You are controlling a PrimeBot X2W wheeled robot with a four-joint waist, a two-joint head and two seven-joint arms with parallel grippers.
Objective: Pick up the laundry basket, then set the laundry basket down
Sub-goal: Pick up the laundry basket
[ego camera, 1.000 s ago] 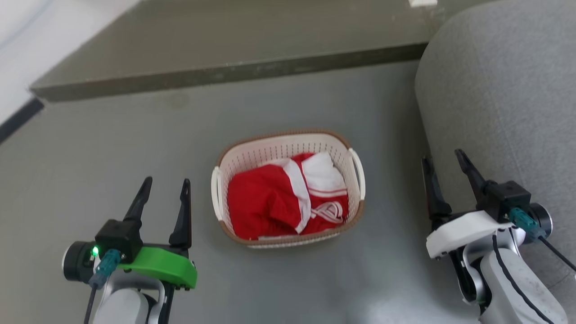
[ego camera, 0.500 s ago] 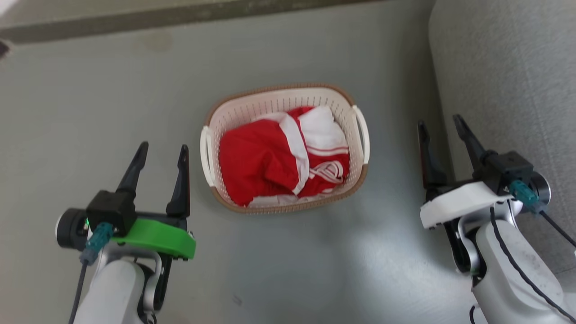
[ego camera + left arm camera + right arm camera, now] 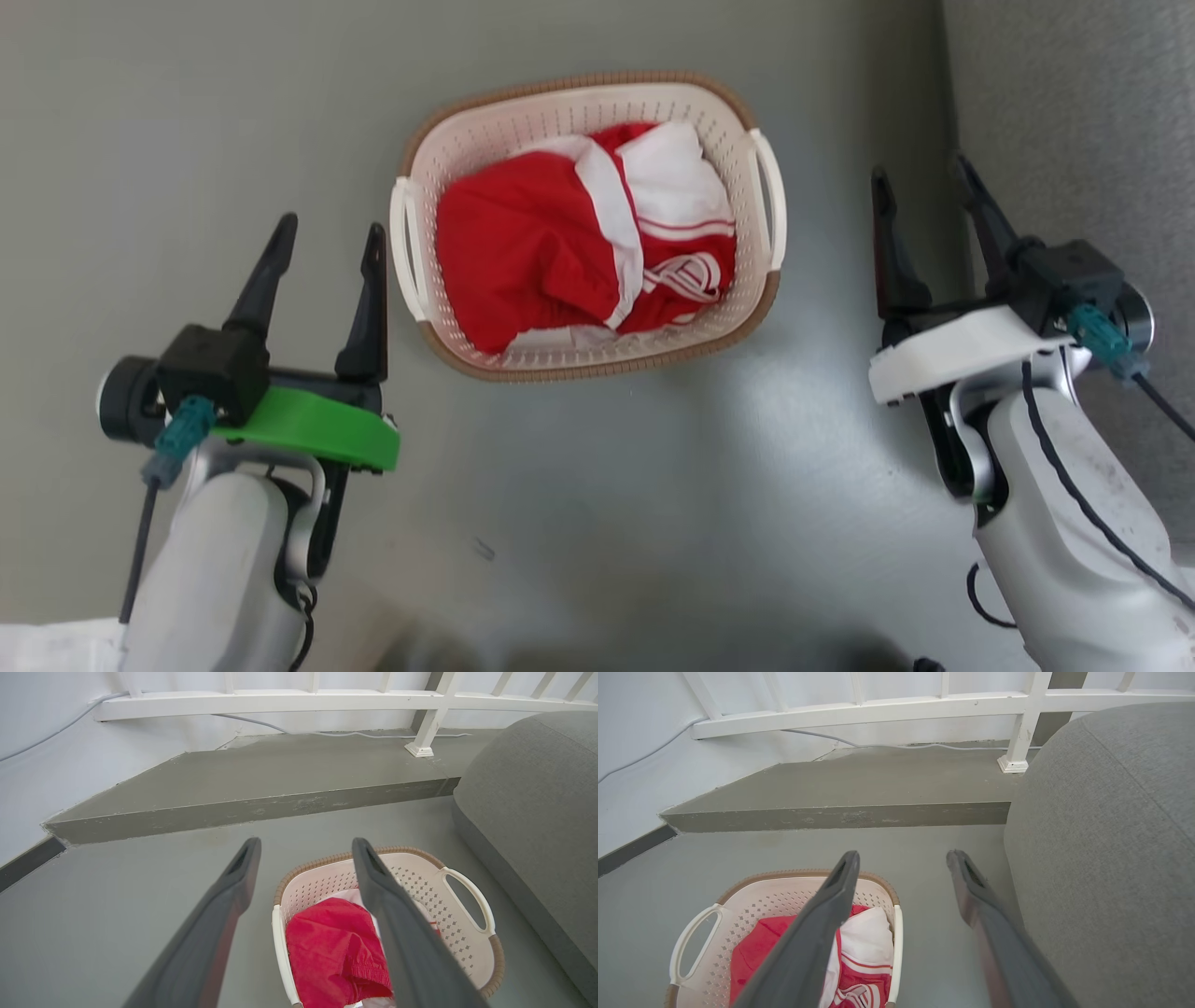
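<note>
Between the left gripper (image 3: 331, 226) and the right gripper (image 3: 920, 168), both spread apart and empty, the laundry basket (image 3: 597, 359) sits on the floor (image 3: 597, 485), one white handle (image 3: 403, 245) facing each, so it looks staged for a two-handed lift.

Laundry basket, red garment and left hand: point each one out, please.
laundry basket (image 3: 560, 110), head view, on its perforated far wall.
red garment (image 3: 509, 252), head view, on the red fabric's middle.
left hand (image 3: 331, 224), head view, midway between its two fingertips.
</note>
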